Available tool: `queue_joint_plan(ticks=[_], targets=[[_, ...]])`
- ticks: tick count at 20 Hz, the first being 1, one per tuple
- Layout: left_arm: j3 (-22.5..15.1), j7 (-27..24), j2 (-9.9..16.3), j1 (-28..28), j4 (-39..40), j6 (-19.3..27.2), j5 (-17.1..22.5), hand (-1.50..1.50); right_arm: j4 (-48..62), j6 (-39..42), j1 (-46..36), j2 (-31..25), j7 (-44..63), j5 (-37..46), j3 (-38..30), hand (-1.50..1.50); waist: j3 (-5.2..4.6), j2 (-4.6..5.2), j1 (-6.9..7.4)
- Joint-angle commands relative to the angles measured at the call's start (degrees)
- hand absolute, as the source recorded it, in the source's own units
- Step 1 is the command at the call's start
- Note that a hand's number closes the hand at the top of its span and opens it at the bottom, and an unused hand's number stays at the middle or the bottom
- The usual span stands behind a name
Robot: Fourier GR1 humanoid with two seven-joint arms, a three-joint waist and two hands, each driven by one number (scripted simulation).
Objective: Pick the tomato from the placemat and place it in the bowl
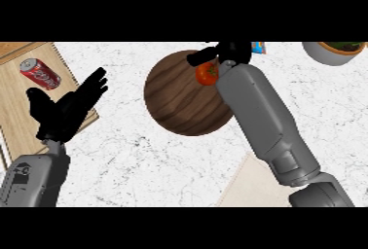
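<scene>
The red tomato (206, 74) shows over the upper right part of the dark wooden bowl (179, 102), tucked against my right hand (231, 50). That hand's thumb stretches out straight above the tomato, and the grey forearm hides its right side. The beige placemat (248, 187) lies at the lower right, partly under my right forearm, with nothing visible on it. My left hand (68, 107) rests open at the left, fingers up, away from the bowl.
A wooden board (22, 97) at the left edge carries a red soda can (39, 73). A grey plant pot (334, 52) stands at the top right. A small blue object (259, 47) peeks out behind my right hand.
</scene>
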Motion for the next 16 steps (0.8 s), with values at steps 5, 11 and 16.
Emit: queue_joint_plan(ticks=[5, 11, 16], targets=[[-1.01, -0.48, -0.85, -0.89, 1.1, -0.4, -0.31, 0.0, 9.54, -12.8, -2.3, 0.04, -14.23, -6.94, -5.17, -1.5, 0.01, 0.93, 1.38], [2.03, -1.4, 1.58, -0.32, 1.69, -1.41, 1.11, 0.0, 15.67, -20.9, -4.82, -0.44, -20.96, -5.62, -6.28, -1.5, -0.07, 0.04, -0.43], [2.3, 0.13, 1.02, -0.39, 1.22, -0.34, 1.24, 0.0, 18.9, -30.68, -5.56, -0.52, -22.84, -4.67, -7.81, -1.5, -0.05, -0.47, -1.76]])
